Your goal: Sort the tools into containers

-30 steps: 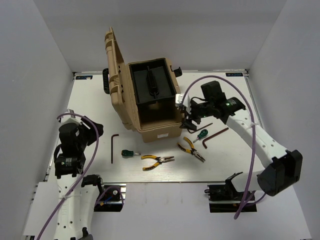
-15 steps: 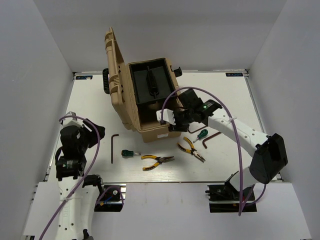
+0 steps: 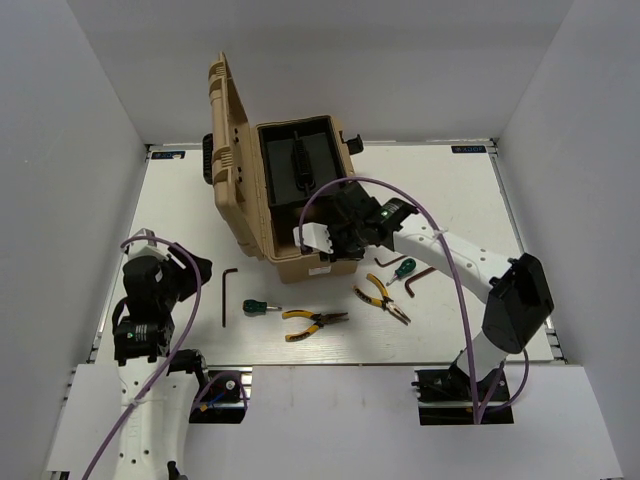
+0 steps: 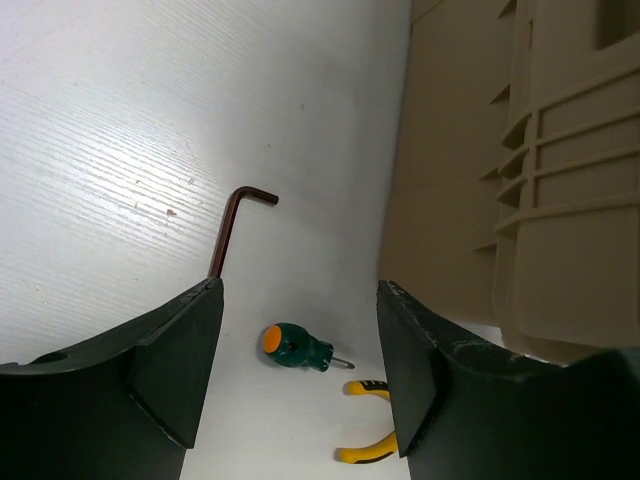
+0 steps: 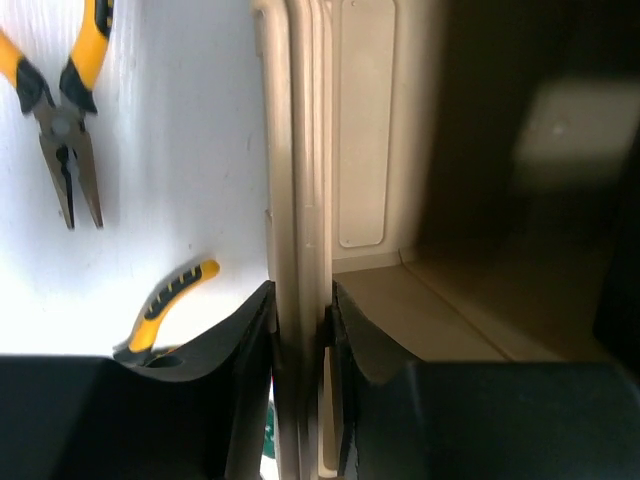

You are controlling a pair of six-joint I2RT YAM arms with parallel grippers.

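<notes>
Our right end effector [image 5: 300,300] pinched the front wall of the toolbox [image 3: 315,262] at its rim, one finger inside the bin and one outside. We judged this a hold to steady or shift the box, not a pick of a tool. So the grip wanted to sit square on the wall and deep enough not to slide off the rim. Any pull wanted to be gentle, since the lid [image 3: 228,130] stood open and near upright and could carry the weight backward. The black tray [image 3: 300,165] sat across the far half of the box.

Our left end effector [image 4: 298,300] hung spread and empty above the table [image 3: 180,190], over a hex key [image 4: 228,235] and a green screwdriver [image 4: 295,345]. We saw no tool inside the box, though its floor was dim. The near pliers [image 3: 315,321] lay toward the front edge. The right pliers [image 3: 385,298], a second screwdriver [image 3: 403,268] and more hex keys [image 3: 425,275] lay just right of the box.

The table was white, matte and finely grained, and white walls [image 3: 100,100] closed it on three sides.
</notes>
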